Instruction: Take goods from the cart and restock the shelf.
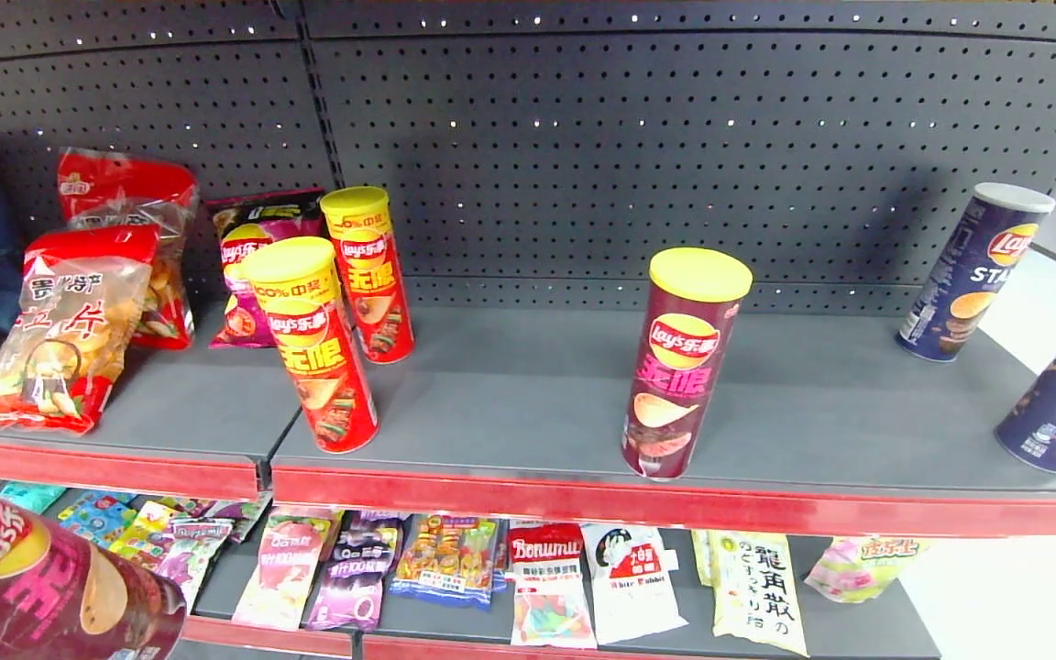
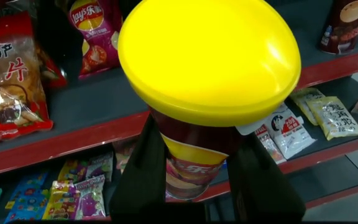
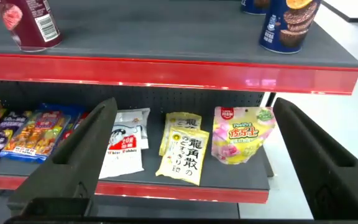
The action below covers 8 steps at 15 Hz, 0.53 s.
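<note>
Back panel point(image 1: 675, 165): dark grey perforated metal, light specks through the holes. Shelf point(image 1: 812, 403): grey deck, red front strip point(image 1: 675, 504). Lower shelf point(image 3: 241, 180): same build. Floor point(image 1: 1014, 596): pale, bright.

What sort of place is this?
Probably a shop aisle, perhaps a mock one: a grey metal shelf with a red front strip, a dark perforated back panel, and tall cardboard chip cans with yellow lids and sealed plastic snack bags.

Head view looks down on shelf point(image 1: 528, 385); wrist views lower, nearer, sharing it.
</note>
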Motion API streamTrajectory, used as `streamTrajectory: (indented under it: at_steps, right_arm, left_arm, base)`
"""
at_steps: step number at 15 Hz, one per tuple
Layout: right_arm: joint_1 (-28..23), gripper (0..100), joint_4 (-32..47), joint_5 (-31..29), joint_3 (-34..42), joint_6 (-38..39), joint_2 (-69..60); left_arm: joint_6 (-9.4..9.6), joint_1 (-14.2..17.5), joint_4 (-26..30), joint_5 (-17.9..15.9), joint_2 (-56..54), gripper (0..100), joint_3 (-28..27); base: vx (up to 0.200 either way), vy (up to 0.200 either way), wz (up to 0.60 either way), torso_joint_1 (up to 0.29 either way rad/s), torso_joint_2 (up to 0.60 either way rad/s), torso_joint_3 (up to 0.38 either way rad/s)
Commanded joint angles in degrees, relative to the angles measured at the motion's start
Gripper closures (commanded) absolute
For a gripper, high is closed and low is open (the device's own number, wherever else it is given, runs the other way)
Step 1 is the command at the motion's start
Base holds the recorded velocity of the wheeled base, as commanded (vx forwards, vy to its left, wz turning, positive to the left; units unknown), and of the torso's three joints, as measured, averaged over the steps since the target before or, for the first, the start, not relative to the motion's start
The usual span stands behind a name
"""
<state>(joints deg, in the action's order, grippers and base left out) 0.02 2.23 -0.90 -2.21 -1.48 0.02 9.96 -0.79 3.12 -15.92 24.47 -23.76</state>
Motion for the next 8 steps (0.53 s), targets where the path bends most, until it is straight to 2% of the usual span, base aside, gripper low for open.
streamTrajectory:
  at_steps: [1, 2, 8]
  right_arm:
    - [0.06, 0, 0.05, -0.06, -0.08, -0.37, -0.02]
    - [-0.02, 0, 0.05, 0.11, 0.01, -0.37, -0.02]
    - [0.06, 0, 0.05, 0.2, 0.01, -0.46, -0.02]
  left_arm:
    - [0.24, 0.0, -0.04, -0.08, -0.56, 100, 0.12]
    - [0.41, 0.0, -0.04, -0.08, -0.56, 100, 0.2]
    - [0.59, 0.0, -0.04, -0.16, -0.3, 100, 0.2]
  base:
    - [0.0, 0.0, 0.0, 0.0, 0.0, 0.0]
    - [0.0, 0.0, 0.0, 0.0, 0.0, 0.0]
    - [0.0, 0.0, -0.6, 0.005, 0.0, 0.004]
